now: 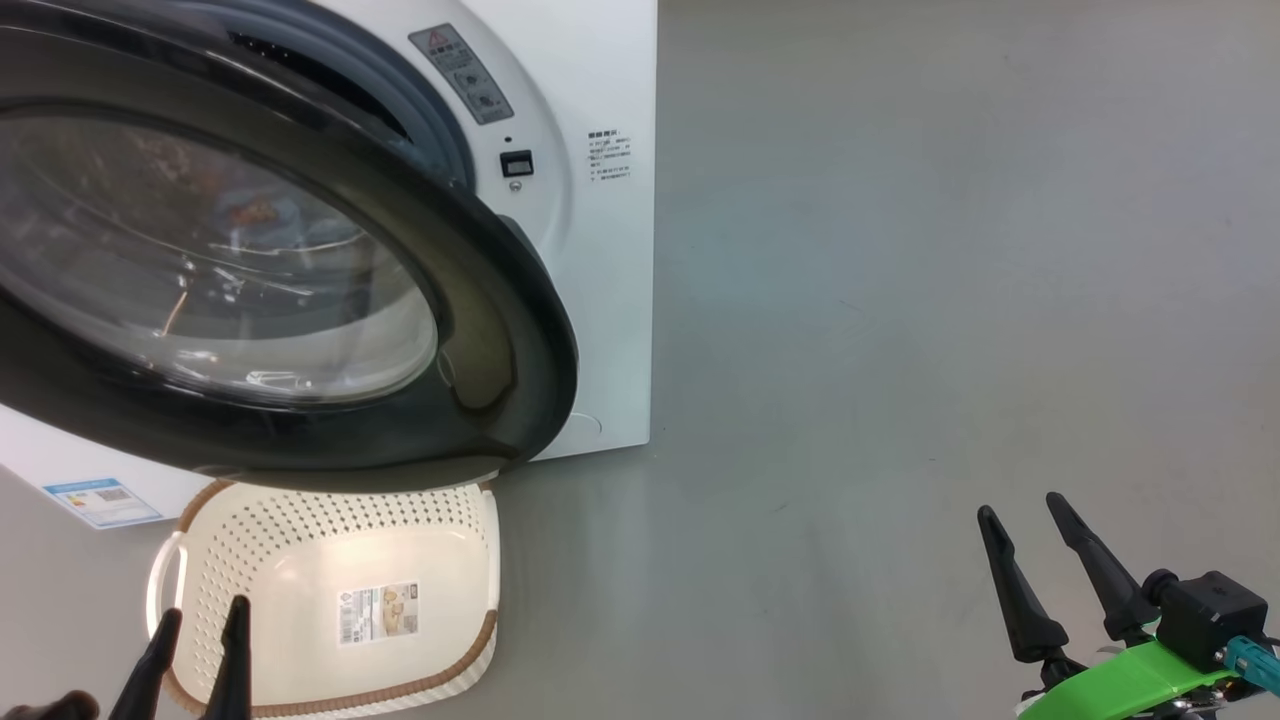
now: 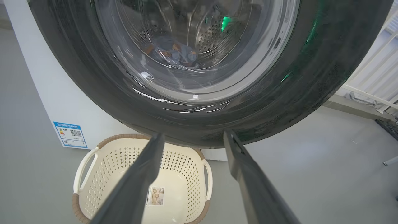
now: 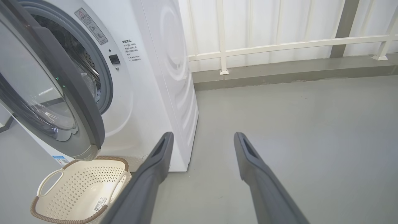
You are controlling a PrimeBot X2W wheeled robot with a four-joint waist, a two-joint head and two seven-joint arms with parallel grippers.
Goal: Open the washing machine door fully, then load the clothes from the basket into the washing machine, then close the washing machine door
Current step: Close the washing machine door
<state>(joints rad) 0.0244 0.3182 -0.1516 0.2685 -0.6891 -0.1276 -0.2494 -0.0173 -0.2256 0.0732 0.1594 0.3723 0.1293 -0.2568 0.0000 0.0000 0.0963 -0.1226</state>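
The washing machine (image 1: 600, 300) stands at the left with the washing machine door (image 1: 500, 330) swung out on its left-side hinge, ajar and hanging over the basket (image 1: 480, 640). Through the door's glass, the clothes (image 2: 178, 54) lie in the steel drum as a light blue bundle. The basket (image 2: 93, 186) sits on the floor below the door with a paper label inside. My left gripper (image 1: 204, 610) is open over the basket's near left part, its fingers pointing at the door's lower rim (image 2: 279, 102). My right gripper (image 1: 1020, 505) is open above bare floor, well right of the machine (image 3: 161, 77).
Grey floor (image 1: 900, 300) stretches to the right of the machine. A white railing (image 3: 279, 46) on a low kerb runs behind it. A blue energy sticker (image 1: 100, 500) marks the machine's lower front, next to the basket's handle.
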